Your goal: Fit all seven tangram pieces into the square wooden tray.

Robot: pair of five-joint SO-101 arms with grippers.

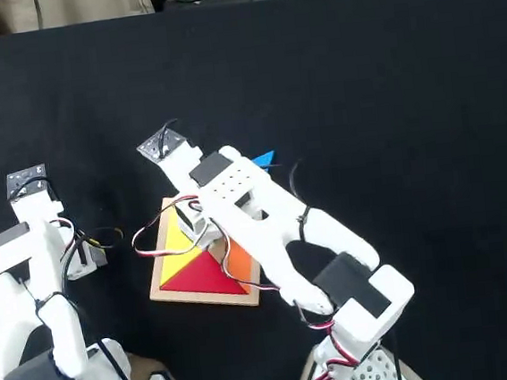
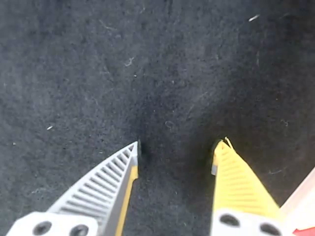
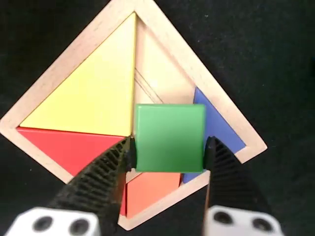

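Right gripper (image 3: 170, 145) clamps the green square (image 3: 170, 128) between its fingers just above the wooden tray (image 3: 61, 71), which holds a yellow triangle (image 3: 93, 93), red triangle (image 3: 69, 145), orange piece (image 3: 152, 189) and blue piece (image 3: 214, 123); beside the tray, the left gripper (image 2: 179, 145) hovers over black cloth (image 2: 147, 59), fingers spread, gripping nothing

"What's the white left arm (image 1: 30, 292) up to?"

"Folded back on its own side. The left gripper (image 2: 177, 147) points down, its grey and yellow fingers spread apart."

"And the white right arm (image 1: 266, 229)?"

"Stretched forward, angled toward the left. The right gripper (image 3: 169, 147) faces straight down, black fingers pinching a green square tangram piece (image 3: 170, 137) by opposite edges."
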